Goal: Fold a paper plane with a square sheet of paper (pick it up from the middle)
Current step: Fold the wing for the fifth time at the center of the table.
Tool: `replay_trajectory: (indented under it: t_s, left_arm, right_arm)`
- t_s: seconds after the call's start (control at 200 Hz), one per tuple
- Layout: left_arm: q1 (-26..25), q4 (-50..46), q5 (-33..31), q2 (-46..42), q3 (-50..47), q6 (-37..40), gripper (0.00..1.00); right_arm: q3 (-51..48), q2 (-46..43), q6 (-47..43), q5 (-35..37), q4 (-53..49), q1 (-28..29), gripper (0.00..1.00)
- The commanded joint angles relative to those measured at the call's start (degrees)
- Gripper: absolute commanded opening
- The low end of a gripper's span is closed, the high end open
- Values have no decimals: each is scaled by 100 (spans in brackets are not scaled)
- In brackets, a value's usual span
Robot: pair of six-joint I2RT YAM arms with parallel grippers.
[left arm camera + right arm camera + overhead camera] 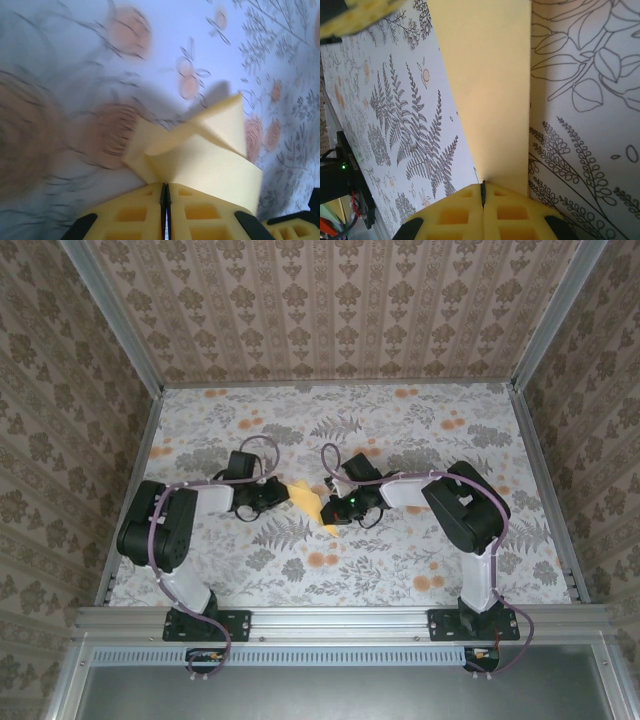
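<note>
The yellow sheet of paper [312,505] is folded into a narrow creased shape and sits mid-table between both grippers. My left gripper [283,495] is at its left end, not holding it yet. In the left wrist view the jaws [165,189] are slightly apart over the paper [210,160], whose folded flaps fan out ahead, one standing up to a point. My right gripper [335,508] holds the other end. In the right wrist view its jaws [482,189] are shut on a long flat strip of the paper [490,90] running away over the cloth.
A grey floral printed cloth [400,560] covers the table. Aluminium rails [545,490] and patterned walls close it in at the left, right and back. The other gripper's yellow finger [355,12] shows at the top left of the right wrist view.
</note>
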Motion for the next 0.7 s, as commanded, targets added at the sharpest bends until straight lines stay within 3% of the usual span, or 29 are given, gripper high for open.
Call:
replay_trajectory:
  t_s: [0.0, 0.12, 0.255, 0.48, 0.695]
  left_arm:
    - [402, -395, -257, 145, 99, 400, 12]
    - [653, -425, -110, -28, 167, 472, 12]
    - [528, -425, 52, -611, 61, 441, 12]
    - [-312, -25, -21, -1341, -417, -2, 10]
    - [-1189, 140, -142, -932, -90, -55, 8]
  right_arm:
    - [-467, 324, -119, 555, -1259, 6, 4]
    - [-430, 331, -94, 537, -1245, 6, 4]
    - [-365, 312, -42, 521, -1233, 11, 4]
    - [-311, 292, 13, 513, -1290, 6, 3]
    - [-315, 297, 29, 526, -1279, 15, 2]
